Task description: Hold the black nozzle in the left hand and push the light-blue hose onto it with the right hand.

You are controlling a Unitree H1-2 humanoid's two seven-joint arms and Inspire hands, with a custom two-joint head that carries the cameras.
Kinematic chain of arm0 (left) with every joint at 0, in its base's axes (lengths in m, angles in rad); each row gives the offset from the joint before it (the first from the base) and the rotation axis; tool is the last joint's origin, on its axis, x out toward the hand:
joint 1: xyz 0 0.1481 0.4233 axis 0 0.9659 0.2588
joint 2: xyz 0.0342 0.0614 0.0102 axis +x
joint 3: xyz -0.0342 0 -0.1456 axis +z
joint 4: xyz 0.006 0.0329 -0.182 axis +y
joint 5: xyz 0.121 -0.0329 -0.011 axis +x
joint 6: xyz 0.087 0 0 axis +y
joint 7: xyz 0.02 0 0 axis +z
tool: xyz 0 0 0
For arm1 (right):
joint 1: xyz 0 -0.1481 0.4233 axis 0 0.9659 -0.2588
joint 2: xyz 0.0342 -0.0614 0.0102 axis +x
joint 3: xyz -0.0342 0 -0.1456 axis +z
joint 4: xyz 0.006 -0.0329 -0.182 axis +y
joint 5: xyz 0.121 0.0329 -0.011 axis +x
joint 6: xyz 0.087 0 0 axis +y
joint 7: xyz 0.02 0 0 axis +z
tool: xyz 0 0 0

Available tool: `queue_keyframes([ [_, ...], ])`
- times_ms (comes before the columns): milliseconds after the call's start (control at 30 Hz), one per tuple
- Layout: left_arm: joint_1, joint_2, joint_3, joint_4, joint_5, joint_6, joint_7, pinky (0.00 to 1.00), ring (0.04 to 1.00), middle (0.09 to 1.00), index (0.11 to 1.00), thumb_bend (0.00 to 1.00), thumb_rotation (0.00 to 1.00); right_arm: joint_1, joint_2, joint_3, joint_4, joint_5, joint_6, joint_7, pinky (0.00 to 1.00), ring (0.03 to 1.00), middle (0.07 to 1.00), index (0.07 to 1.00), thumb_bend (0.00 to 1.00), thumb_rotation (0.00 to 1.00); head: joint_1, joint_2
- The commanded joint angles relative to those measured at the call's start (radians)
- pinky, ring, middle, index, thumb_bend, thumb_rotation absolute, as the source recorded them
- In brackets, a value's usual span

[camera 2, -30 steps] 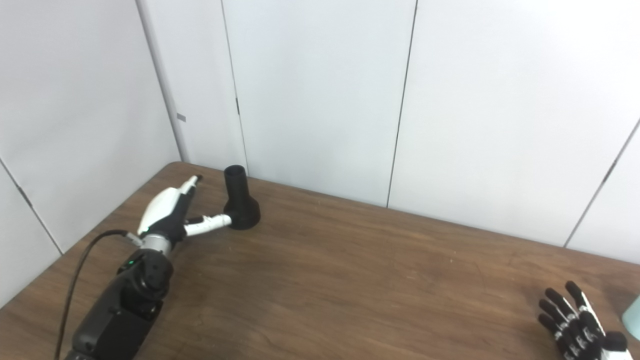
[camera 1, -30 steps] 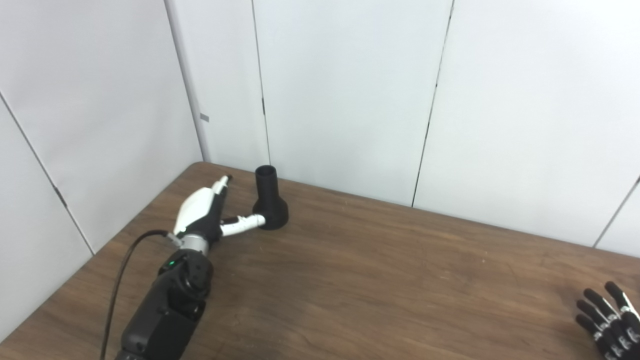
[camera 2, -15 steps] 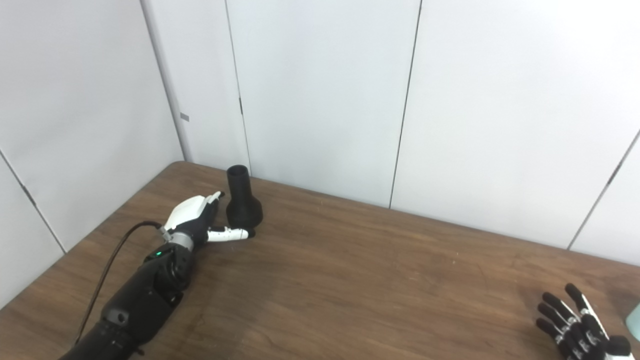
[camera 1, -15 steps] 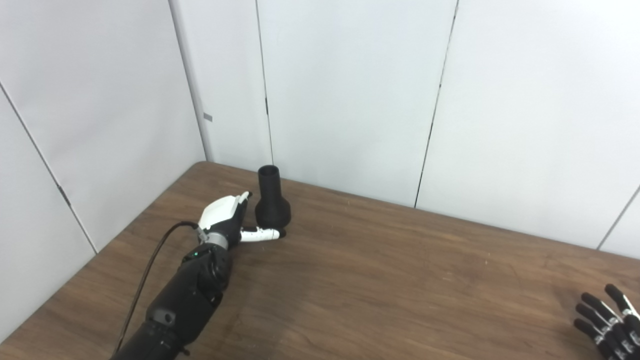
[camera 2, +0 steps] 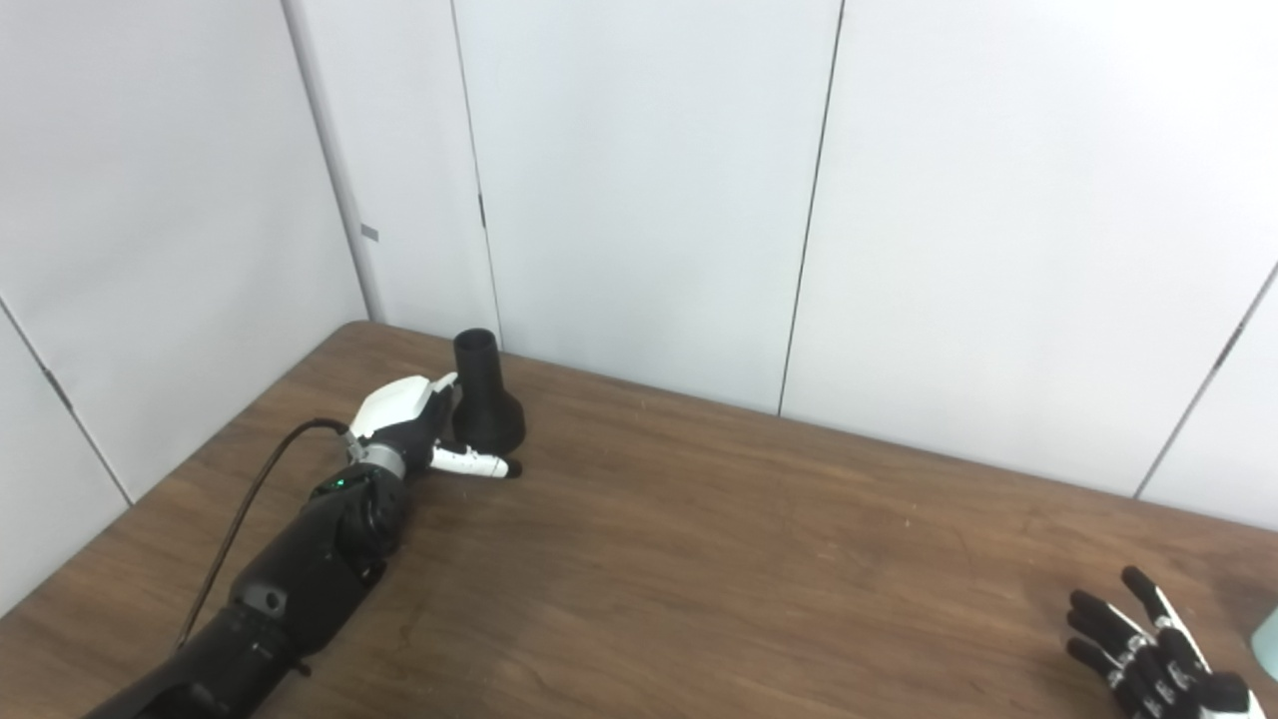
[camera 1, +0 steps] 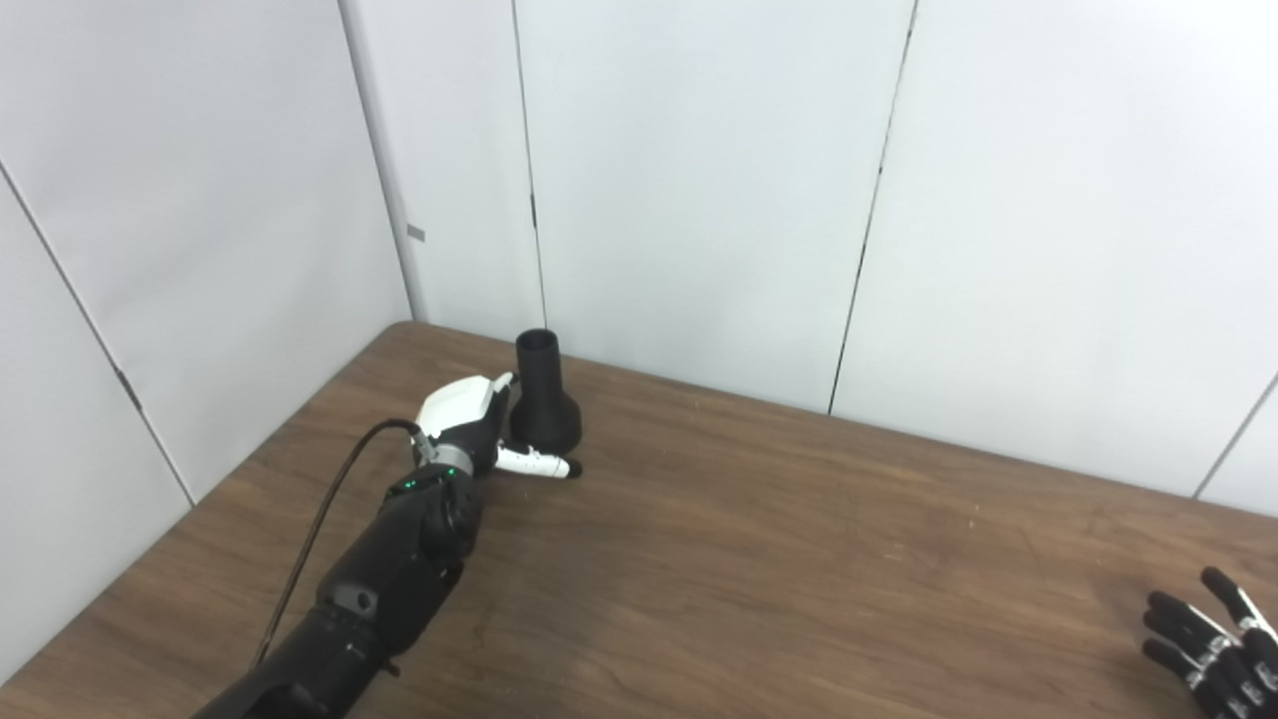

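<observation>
Now the step in hand is closing the left hand (camera 1: pixel 467 424) around the black nozzle (camera 1: pixel 544 399), and doing it well seems to call for wrapping the flared lower body rather than the narrow neck, so that the open neck at the top stays bare for the hose. The nozzle stands upright on its wide base near the far left corner of the wooden surface (camera 1: pixel 799 559), close to the white wall panels. The hand lies against the nozzle's nine o'clock side, palm turned toward it, with the thumb (camera 1: pixel 539 463) stretched across the front of the base at about six o'clock; the fingers behind the nozzle are hidden, but the grasp has not closed yet. A firm squeeze before any lift would guard against the nozzle tipping toward the wall. The forearm runs in low over the surface from seven o'clock, its cable looping beside it. At four o'clock, well apart, the right hand (camera 2: pixel 1148 654) waits with fingers spread, holding nothing, and a sliver of the light-blue hose (camera 2: pixel 1268 631) shows just beside it at the picture's edge.
</observation>
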Motion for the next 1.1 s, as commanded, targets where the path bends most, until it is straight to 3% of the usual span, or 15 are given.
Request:
queue_keyframes([
  [0, -0.046, 0.007, 0.021, 0.004, -0.008, -0.013, 0.048, 1.00, 0.972, 0.918, 0.877, 0.99, 0.49, 0.057, -0.007, 0.004, 0.022, -0.026, 0.032, -0.018, 0.82, 0.844, 0.818, 0.969, 0.82, 0.98, -0.001, 0.002],
  [367, -0.065, 0.001, 0.009, 0.042, -0.022, -0.038, 0.084, 1.00, 0.947, 0.882, 0.836, 0.96, 0.39, 0.061, -0.008, 0.021, 0.007, -0.033, 0.043, -0.036, 0.83, 0.843, 0.795, 0.971, 0.81, 0.99, -0.009, 0.006],
  [567, -0.080, -0.003, 0.000, 0.051, -0.029, -0.025, 0.070, 1.00, 0.927, 0.840, 0.714, 0.91, 0.30, 0.067, -0.006, 0.026, -0.016, -0.033, 0.054, -0.047, 0.83, 0.846, 0.790, 0.969, 0.80, 0.99, -0.010, 0.009],
  [700, -0.078, -0.010, 0.019, 0.048, -0.060, -0.051, 0.087, 1.00, 0.874, 0.689, 0.601, 0.83, 0.11, 0.068, -0.007, 0.028, -0.020, -0.032, 0.056, -0.051, 0.83, 0.848, 0.791, 0.971, 0.80, 1.00, -0.014, 0.013],
  [733, -0.077, -0.012, 0.023, 0.050, -0.066, -0.058, 0.093, 1.00, 0.864, 0.650, 0.545, 0.68, 0.08, 0.069, -0.007, 0.028, -0.022, -0.031, 0.057, -0.052, 0.83, 0.849, 0.791, 0.971, 0.79, 1.00, -0.014, 0.013],
  [800, -0.075, -0.019, 0.030, 0.056, -0.072, -0.072, 0.116, 1.00, 0.860, 0.618, 0.497, 0.56, 0.06, 0.072, -0.006, 0.027, -0.030, -0.030, 0.059, -0.056, 0.83, 0.849, 0.791, 0.972, 0.79, 1.00, -0.015, 0.014],
  [1067, -0.071, -0.012, 0.027, 0.034, -0.066, -0.080, 0.111, 1.00, 0.732, 0.554, 0.458, 0.51, 0.00, 0.071, -0.003, 0.035, -0.039, -0.032, 0.061, -0.071, 0.84, 0.845, 0.785, 0.973, 0.79, 1.00, -0.017, 0.018],
])
